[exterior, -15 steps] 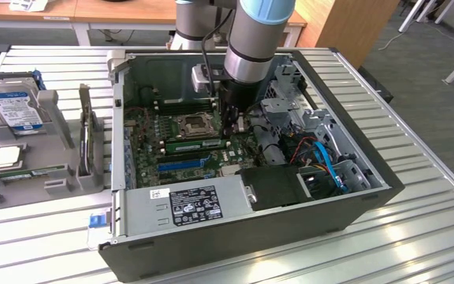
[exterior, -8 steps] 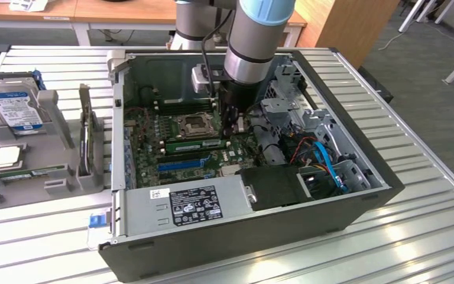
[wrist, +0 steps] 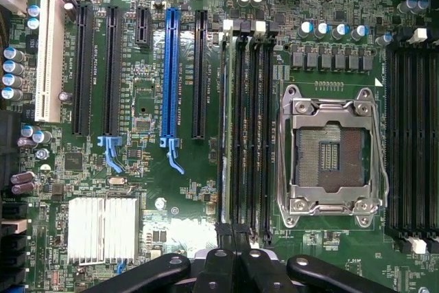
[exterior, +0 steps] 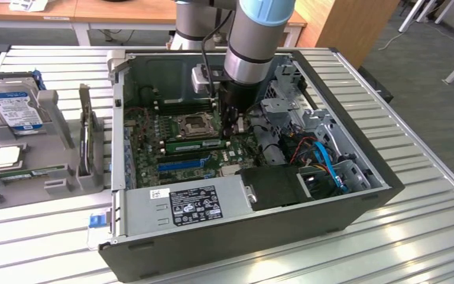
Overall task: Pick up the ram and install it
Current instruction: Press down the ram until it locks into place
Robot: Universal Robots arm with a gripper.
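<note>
Reaching down inside the open black metal computer case (exterior: 353,204), the arm's black hand (wrist: 233,255) stands with its fingers closed together, holding nothing visible, directly above the long thin green ram stick (wrist: 227,121) seated upright in a black motherboard slot beside the empty silver processor socket (wrist: 333,154).

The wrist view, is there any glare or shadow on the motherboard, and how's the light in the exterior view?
Wrist view: glare washes out the silver heatsink and the board beside it; the end effector is a dark shape at the edge. Exterior view: bright streaks on the slatted metal table; the computer case interior is dimmer.
</note>
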